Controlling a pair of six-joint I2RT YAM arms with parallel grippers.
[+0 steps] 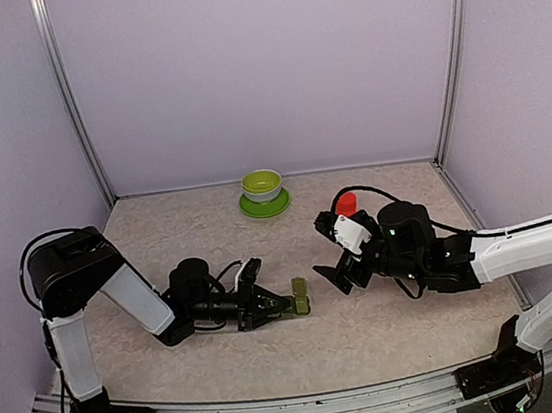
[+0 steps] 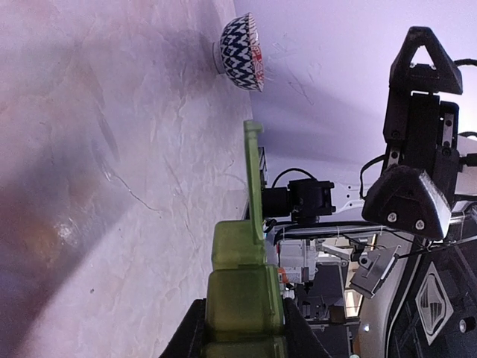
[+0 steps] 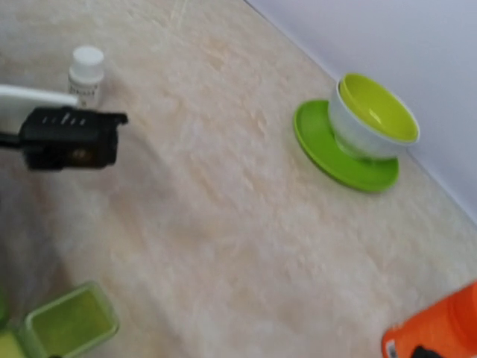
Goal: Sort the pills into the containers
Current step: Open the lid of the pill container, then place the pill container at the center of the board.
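Observation:
The containers (image 1: 298, 297) are a short green strip of joined square compartments lying low over the table's middle. My left gripper (image 1: 268, 305) is shut on the containers (image 2: 243, 291) from both sides. The end compartment's lid (image 2: 253, 175) stands open, and in the right wrist view that open compartment (image 3: 71, 321) looks empty. My right gripper (image 1: 325, 251) hovers just right of the strip, open with nothing between its fingers (image 2: 408, 195). Its fingers are out of its own wrist view. No pills show in any view.
A lime-green bowl (image 1: 261, 184) on a saucer (image 1: 264, 207) stands at the back centre. A red bottle (image 1: 346, 203) sits behind my right wrist. A small white bottle (image 3: 86, 73) and a navy-and-white patterned bowl (image 2: 240, 52) stand further off.

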